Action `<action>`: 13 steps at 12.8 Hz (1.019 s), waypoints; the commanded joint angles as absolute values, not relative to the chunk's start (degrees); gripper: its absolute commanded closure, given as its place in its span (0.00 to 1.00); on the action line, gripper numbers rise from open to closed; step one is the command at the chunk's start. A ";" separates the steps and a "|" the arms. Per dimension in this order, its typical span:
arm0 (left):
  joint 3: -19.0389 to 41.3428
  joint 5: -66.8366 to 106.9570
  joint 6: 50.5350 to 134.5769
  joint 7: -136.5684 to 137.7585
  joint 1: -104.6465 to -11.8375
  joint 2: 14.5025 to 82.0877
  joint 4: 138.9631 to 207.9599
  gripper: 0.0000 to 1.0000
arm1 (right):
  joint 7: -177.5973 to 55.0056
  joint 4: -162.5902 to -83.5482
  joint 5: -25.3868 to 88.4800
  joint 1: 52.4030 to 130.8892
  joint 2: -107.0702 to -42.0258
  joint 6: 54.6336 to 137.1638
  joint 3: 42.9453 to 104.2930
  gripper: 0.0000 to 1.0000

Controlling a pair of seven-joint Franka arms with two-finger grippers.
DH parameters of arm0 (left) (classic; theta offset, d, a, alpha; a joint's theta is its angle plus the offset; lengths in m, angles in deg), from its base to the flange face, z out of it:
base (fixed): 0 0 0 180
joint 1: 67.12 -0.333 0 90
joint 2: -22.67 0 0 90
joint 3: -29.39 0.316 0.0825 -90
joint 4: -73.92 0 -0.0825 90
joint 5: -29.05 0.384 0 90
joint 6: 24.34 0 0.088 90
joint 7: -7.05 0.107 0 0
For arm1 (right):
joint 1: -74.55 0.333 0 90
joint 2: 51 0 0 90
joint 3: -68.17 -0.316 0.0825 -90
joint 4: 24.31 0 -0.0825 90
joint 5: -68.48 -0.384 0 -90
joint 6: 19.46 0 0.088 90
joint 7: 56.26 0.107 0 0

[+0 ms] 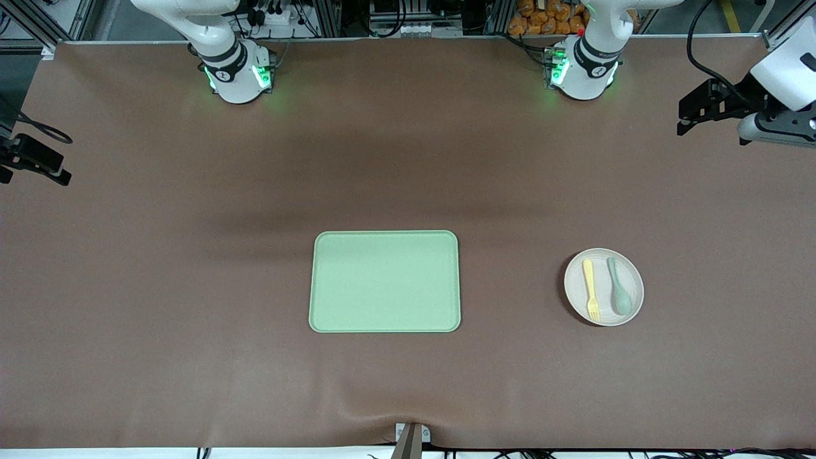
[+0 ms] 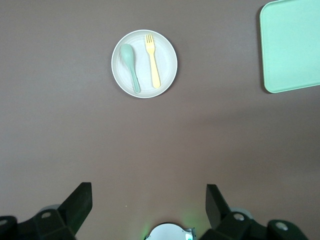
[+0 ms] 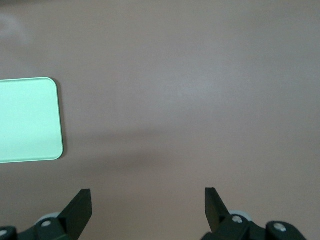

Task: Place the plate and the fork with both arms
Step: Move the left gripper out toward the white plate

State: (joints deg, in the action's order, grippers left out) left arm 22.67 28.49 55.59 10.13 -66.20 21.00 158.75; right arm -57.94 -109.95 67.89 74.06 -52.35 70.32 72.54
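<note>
The plate (image 1: 603, 262) is round, shallow and pale beige-pink with a raised rim, sitting toward the left arm's end of the table. On it lie the fork (image 1: 591, 289), small and pale yellow, and a grey-green spoon (image 1: 619, 294), side by side and apart, tines and bowl toward the front camera. Beside the plate, nearer the middle of the table, lies a rectangular light green tray (image 1: 385, 281) with nothing on it.

The table (image 1: 191, 287) wears a brown cover. Along its edge by the green-lit bases stand metal frames and cables.

Both arms wait, raised high. The right gripper (image 3: 148, 200) hangs over bare cover beside the tray, jaws spread wide and holding nothing. The left gripper (image 2: 149, 200) hangs over bare cover near the plate, likewise wide apart and unladen.
</note>
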 commanded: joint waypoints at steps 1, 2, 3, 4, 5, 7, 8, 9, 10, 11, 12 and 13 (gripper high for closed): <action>21.83 29.84 54.85 10.73 -66.50 21.00 158.30 0.00 | -58.37 -108.69 67.60 74.02 -52.93 69.40 72.74 0.00; 21.92 29.84 54.93 10.65 -66.68 21.00 158.21 0.00 | -58.37 -108.69 67.60 74.02 -52.93 69.40 72.74 0.00; 21.92 29.84 54.93 10.65 -66.76 21.00 158.21 0.00 | -58.37 -108.69 67.60 74.02 -52.93 69.40 72.74 0.00; 22.01 29.84 54.85 10.82 -66.85 21.00 158.30 0.00 | -58.37 -108.69 67.60 74.02 -52.93 69.40 72.74 0.00; 22.09 29.84 54.85 10.91 -66.94 21.00 158.30 0.00 | -58.37 -108.60 67.60 74.02 -52.93 69.40 72.74 0.00; 22.09 29.84 54.93 10.65 -66.68 21.79 158.30 0.00 | -58.37 -108.69 67.60 74.02 -52.93 69.40 72.74 0.00; 22.01 29.84 54.93 10.48 -66.50 21.97 158.30 0.00 | -58.37 -108.69 67.60 74.02 -52.93 69.40 72.74 0.00; 21.92 29.84 54.93 10.21 -66.24 22.32 158.21 0.00 | -58.37 -108.69 67.60 74.02 -52.93 69.40 72.74 0.00; 21.92 29.84 54.93 10.12 -66.24 22.41 158.21 0.00 | -58.37 -108.69 67.60 74.02 -52.93 69.40 72.74 0.00; 21.92 29.84 54.93 10.12 -66.24 22.41 158.30 0.00 | -58.37 -108.69 67.60 74.02 -52.93 69.40 72.74 0.00; 21.83 29.84 54.93 10.12 -66.32 22.41 158.30 0.00 | -58.37 -108.69 67.60 74.02 -52.93 69.31 72.74 0.00; 21.83 29.84 54.93 10.12 -66.33 22.50 158.47 0.00 | -58.37 -108.69 67.60 74.02 -52.93 69.40 72.74 0.00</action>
